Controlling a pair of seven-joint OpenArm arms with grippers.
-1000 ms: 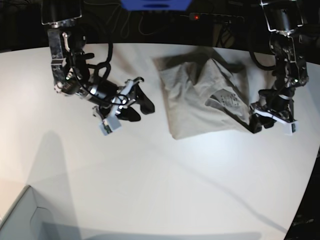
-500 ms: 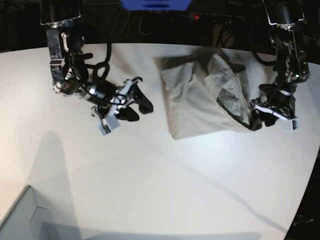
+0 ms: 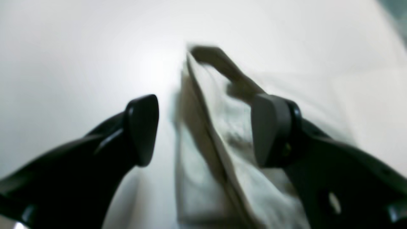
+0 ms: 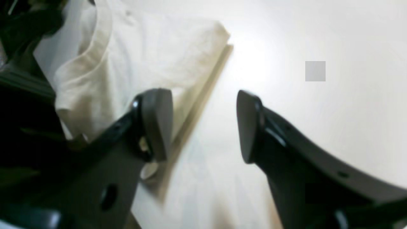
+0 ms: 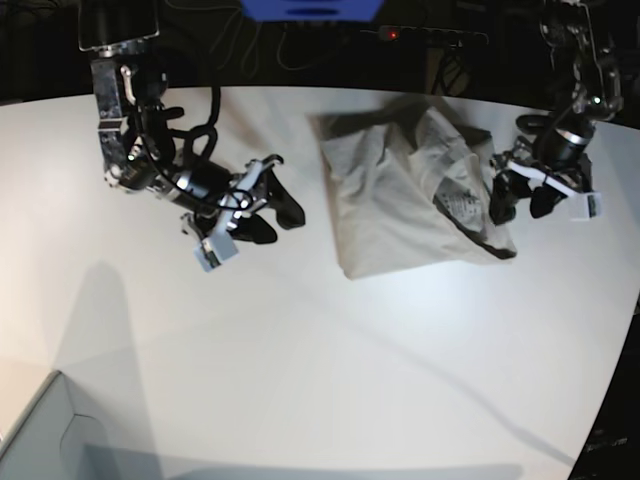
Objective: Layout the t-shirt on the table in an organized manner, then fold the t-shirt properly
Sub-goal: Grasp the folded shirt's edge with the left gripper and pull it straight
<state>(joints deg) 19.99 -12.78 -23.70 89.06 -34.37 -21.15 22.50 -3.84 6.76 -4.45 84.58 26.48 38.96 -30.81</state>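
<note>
Both jaws wide and empty, left gripper (image 5: 520, 198) at t-shirt (image 5: 400, 195) edge, table (image 5: 330, 370) bare nearby.

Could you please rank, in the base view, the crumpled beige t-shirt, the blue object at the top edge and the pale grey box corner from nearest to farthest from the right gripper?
From the right gripper, on the view's left:
1. Crumpled beige t-shirt, just to its right.
2. Blue object, up at the top edge.
3. Pale grey box corner, bottom-left corner.

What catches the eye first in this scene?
A crumpled light grey-beige cotton t-shirt lies bunched on the far side of the large white table. A black robot hand hangs open on each side: the left hand at the shirt's edge, the right hand over bare table.
</note>
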